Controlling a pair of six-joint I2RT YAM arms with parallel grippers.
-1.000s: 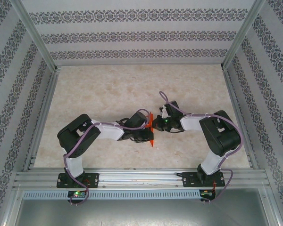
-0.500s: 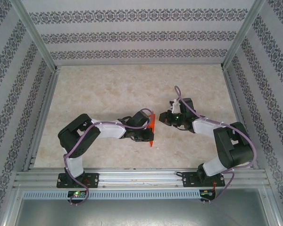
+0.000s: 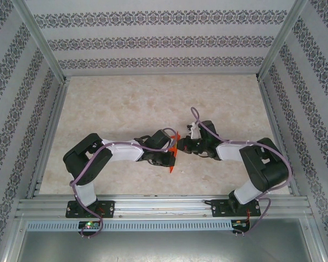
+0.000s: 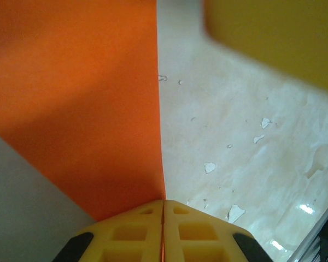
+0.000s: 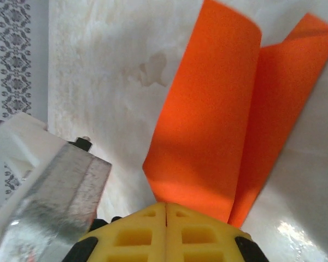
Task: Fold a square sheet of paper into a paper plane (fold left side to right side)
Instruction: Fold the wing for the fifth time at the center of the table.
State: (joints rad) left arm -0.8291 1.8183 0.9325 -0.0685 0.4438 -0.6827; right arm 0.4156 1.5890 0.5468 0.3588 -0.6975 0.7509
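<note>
Count: one orange-red sheet of paper [image 3: 173,152]; two arms, each with one gripper: the left gripper [image 3: 169,156] and the right gripper [image 3: 181,146].
Sheet's place: it stands on edge between the two gripper tips, toward 6 o'clock of the centre of the marble-look table [image 3: 126,103]. I cannot tell whether its lower point touches the table.
Top view alone: both arms bend inward so that their tips meet at the sheet, the left from 9 o'clock and the right from 3 o'clock. The paper shows as a thin orange sliver.
Left wrist view alone: one flat orange face spreads from the fingertips toward 11 o'clock, its straight edge running up to 12. A blurred yellow shape [image 4: 273,38] sits at 1 o'clock.
Right wrist view alone: the sheet is bent into two flaps, one in front of the other, fanning toward 1 o'clock. A grey metal block [image 5: 60,185] lies at 8 o'clock.
Left gripper: yellow fingers [image 4: 136,232] pressed together with no gap – clenched on the sheet, whose edge runs into their seam.
Right gripper: yellow fingers [image 5: 136,232] likewise pressed tight – empty, just at the sheet's lower end where the flaps converge.
</note>
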